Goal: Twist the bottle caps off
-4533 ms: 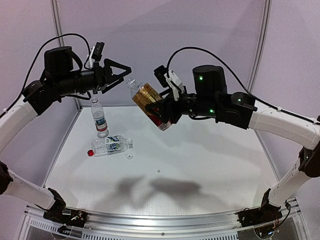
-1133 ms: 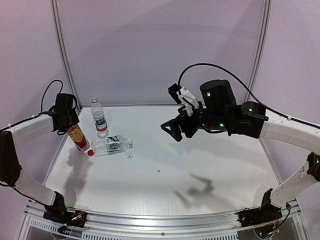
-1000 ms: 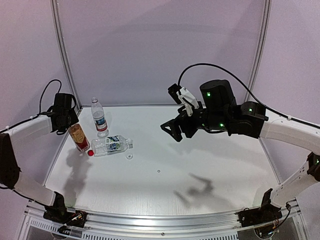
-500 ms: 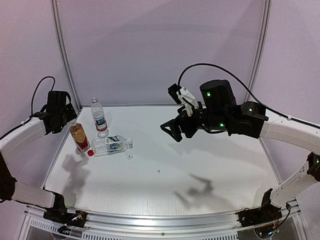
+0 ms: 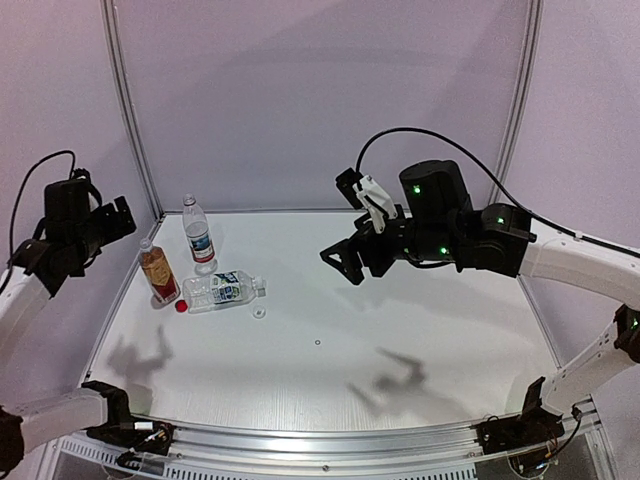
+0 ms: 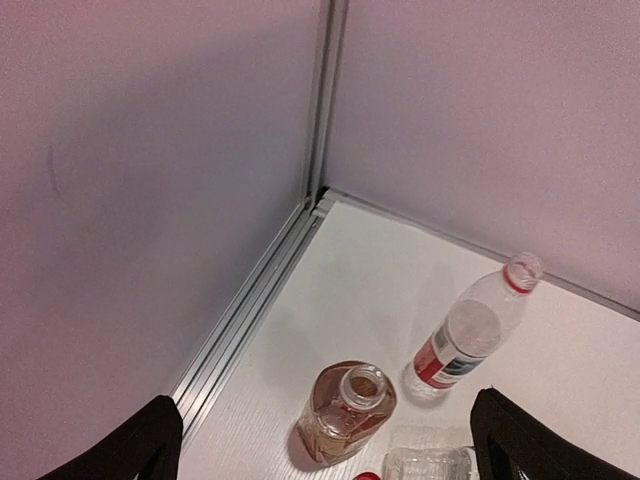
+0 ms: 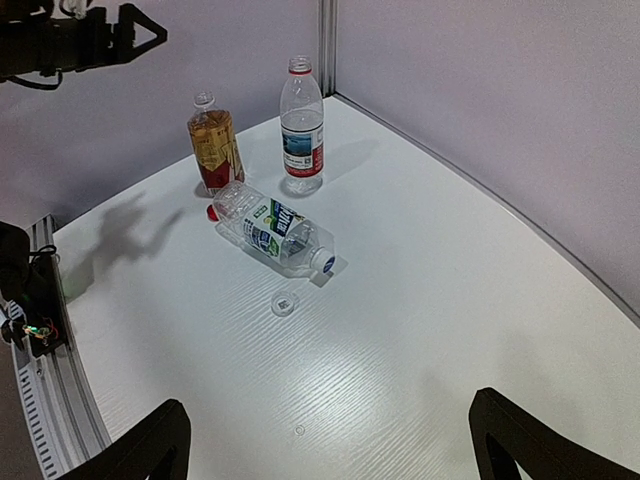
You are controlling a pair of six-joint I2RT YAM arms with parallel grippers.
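Your left gripper (image 5: 118,218) hangs in the air out past the 9 o'clock edge of the table (image 5: 400,340). Its fingers are spread wide with nothing between them. In the left wrist view the bottles sit below that gap. At about 10 o'clock on the table you have the whole group. First comes the amber bottle (image 5: 157,272), upright, with its neck open. The red cap (image 5: 181,306) lies on the table at 5 o'clock from it, right at the base end of the lying bottle (image 5: 222,290); whether cap and bottle touch you cannot tell. At 1 o'clock from the amber bottle stands the clear bottle (image 5: 198,236) with the blue, white and red label, also upright, with a red ring around its open mouth. The lying bottle, with a green and blue label, rests on its side at 6 o'clock from that one, neck pointing to 3 o'clock; whether its neck is capped is too small to make out. A whitish cap (image 5: 259,312) lies at 5 o'clock from that neck, a little apart from it. Your right gripper (image 5: 338,265) hangs above the table, well apart at 3 o'clock from the group, its fingers spread wide and holding nothing.
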